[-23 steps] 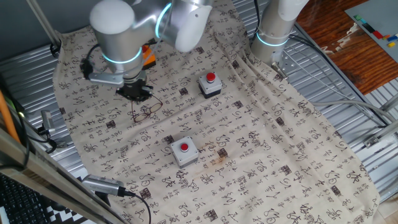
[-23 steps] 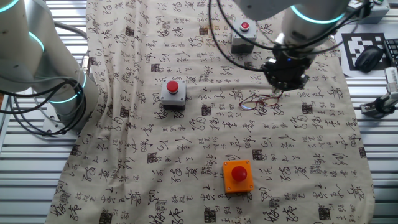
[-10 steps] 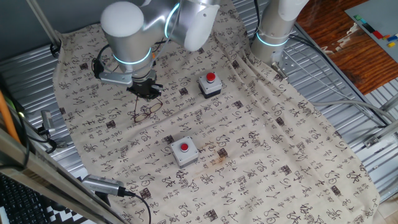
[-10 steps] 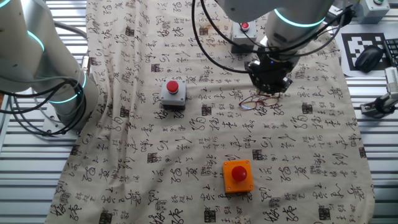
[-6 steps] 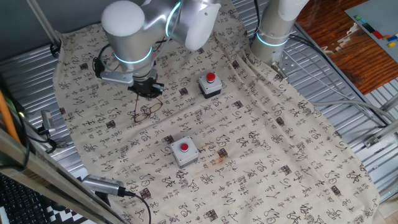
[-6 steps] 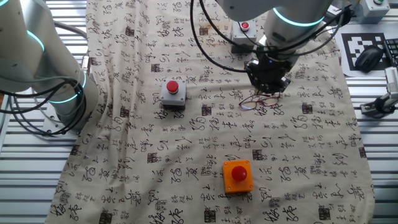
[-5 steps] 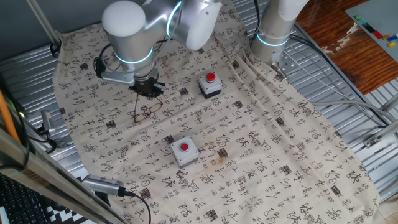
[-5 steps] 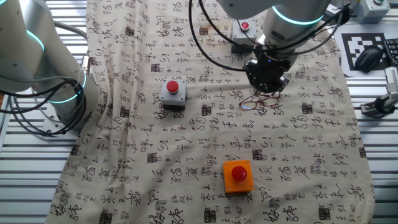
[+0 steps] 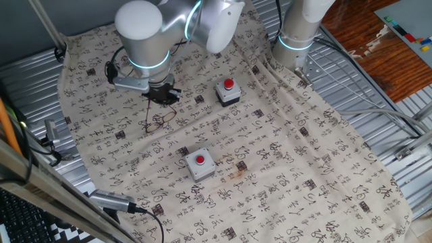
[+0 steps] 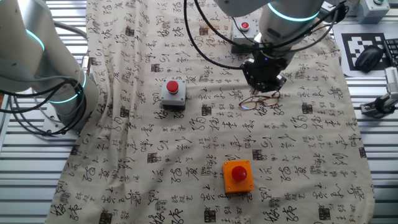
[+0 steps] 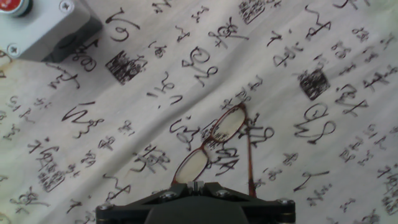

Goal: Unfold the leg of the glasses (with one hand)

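Observation:
The glasses (image 11: 210, 144) lie on the printed cloth, thin reddish-brown wire frames with clear lenses. In the hand view one leg (image 11: 250, 152) runs straight out from the far lens toward the camera. My gripper (image 11: 199, 184) is shut with nothing between its fingertips, just short of the near lens. In the fixed views the gripper (image 9: 162, 95) (image 10: 265, 79) hovers close over the cloth beside the glasses (image 9: 158, 121) (image 10: 260, 99), at their back edge. I cannot tell whether it touches them.
Two grey button boxes with red buttons (image 9: 228, 92) (image 9: 200, 164) stand on the cloth (image 9: 283, 155); one shows in the hand view (image 11: 43, 28). An orange button box (image 10: 238, 176) sits at the cloth's near side. A second arm (image 10: 37, 62) stands at the table edge.
My gripper has slid sideways along the glasses, rightward in one fixed view and leftward in the other. The glasses have stayed in place.

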